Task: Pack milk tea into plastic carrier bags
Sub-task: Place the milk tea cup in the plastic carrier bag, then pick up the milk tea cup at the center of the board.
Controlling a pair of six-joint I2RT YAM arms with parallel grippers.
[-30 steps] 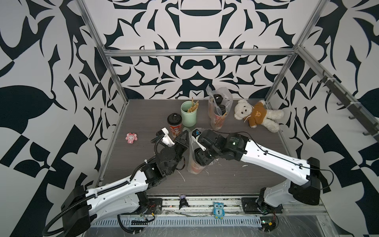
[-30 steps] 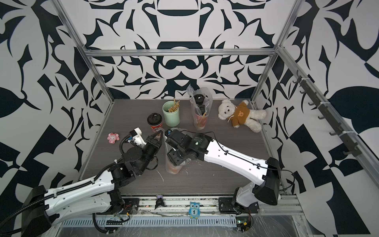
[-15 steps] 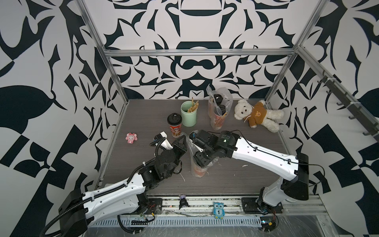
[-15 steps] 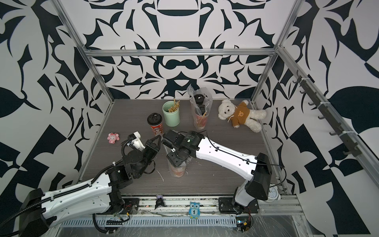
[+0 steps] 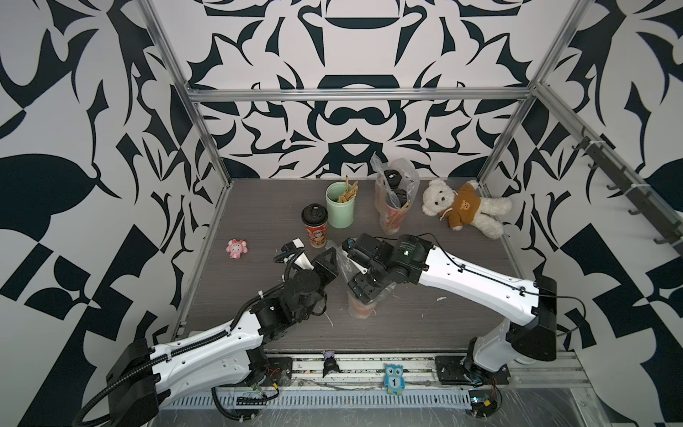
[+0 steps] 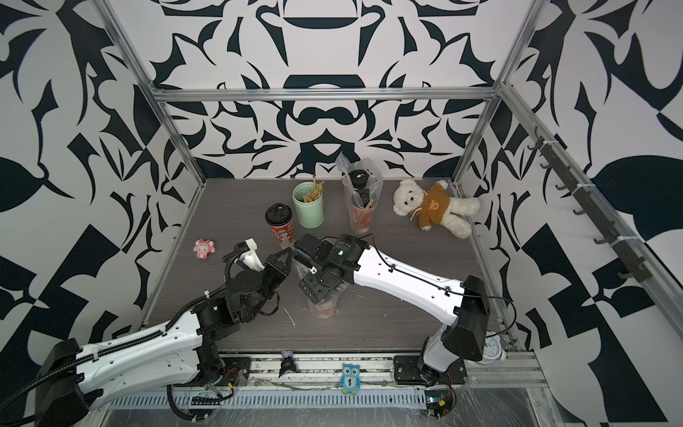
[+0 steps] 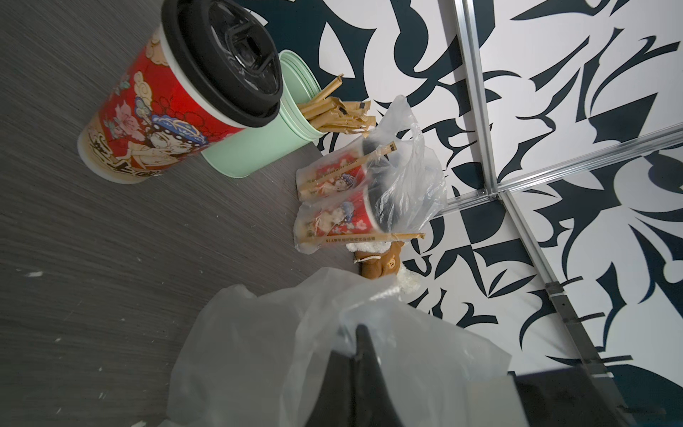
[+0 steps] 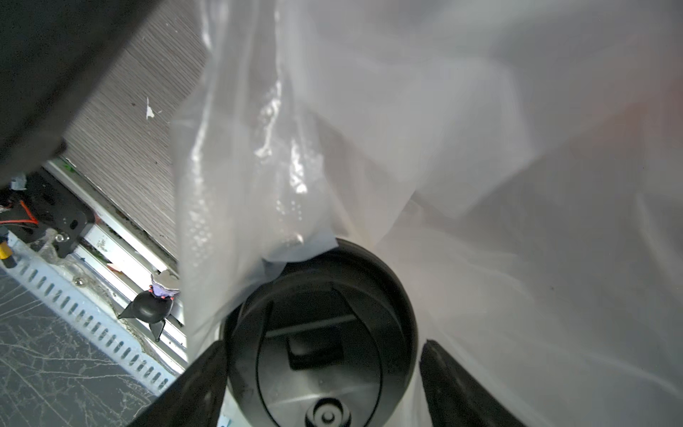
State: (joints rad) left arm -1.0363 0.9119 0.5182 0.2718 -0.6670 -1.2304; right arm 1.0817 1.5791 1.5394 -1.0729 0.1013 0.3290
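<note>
Right claw (image 8: 323,369) wider, bag (image 8: 480,148) around cup (image 8: 321,284)

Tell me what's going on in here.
The left gripper pinches the rim of the near bag, holding it up. The right gripper reaches inside, fingers straddling the lid of a milk tea cup standing in that bag; whether they grip it is unclear. A far bag holds two cups already, and one loose cup waits beside the mint cup.

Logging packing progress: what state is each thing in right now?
near bag: upright, rim pinched by shut left gripper
bagged cup: upright, lidded, inside near bag
right gripper: open, straddling bagged cup
far bag: upright, two cups inside
loose cup: upright, lidded, unbagged
mint-green cup: lidless, holds sticks
</note>
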